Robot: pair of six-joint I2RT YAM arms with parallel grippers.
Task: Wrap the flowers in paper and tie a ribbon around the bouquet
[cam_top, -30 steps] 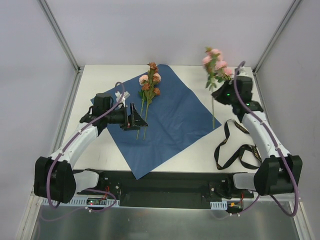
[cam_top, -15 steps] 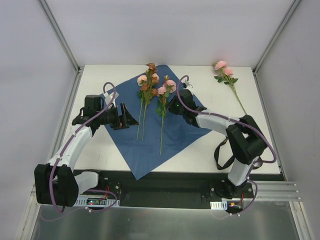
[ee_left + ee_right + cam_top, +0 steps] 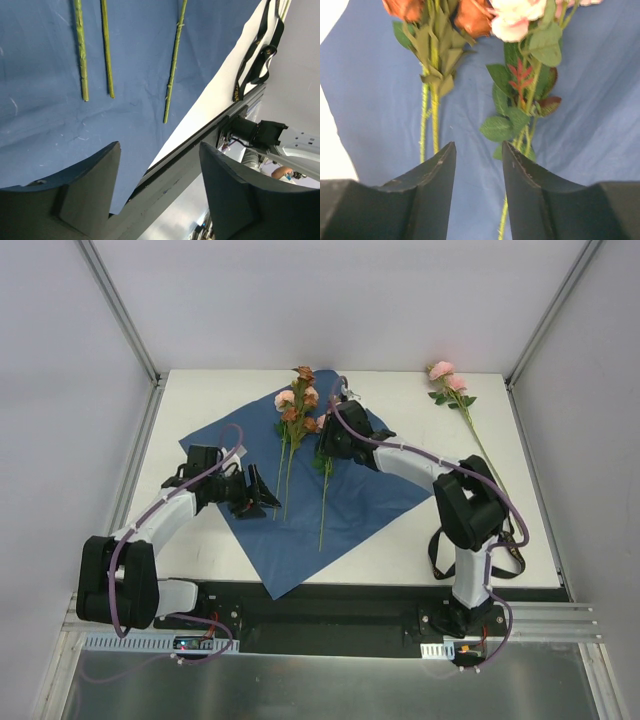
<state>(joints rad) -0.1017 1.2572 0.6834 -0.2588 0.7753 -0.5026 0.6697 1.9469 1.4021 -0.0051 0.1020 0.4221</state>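
Spreading over the middle of the white table (image 3: 190, 390), the paper (image 3: 370, 485) lies flat with its navy face up, one corner toward the far edge and another reaching the near edge. The flowers (image 3: 297, 402) rest on its far half, orange and pink blooms toward the far edge, thin green stems running back toward the near edge. One more pink stem (image 3: 450, 382) lies apart on bare table by the far right corner, off the paper. The ribbon (image 3: 470, 540) sits in loose black loops near the right near corner, also off the paper.

The left gripper (image 3: 262, 498) hangs low over the paper's left part, jaws wide apart with nothing between them; its wrist view shows three stem ends on the blue sheet ahead of the gripper (image 3: 159, 147). The right gripper (image 3: 326, 443) is over the paper just behind the blooms, jaws parted and holding nothing; from its wrist the gripper (image 3: 478, 145) frames leaves and stems lying on the sheet.

Plain pale walls (image 3: 350, 300) close the space on three sides, with metal posts (image 3: 120, 310) rising from the far corners. A black rail (image 3: 330, 605) along the near edge carries both arm bases.
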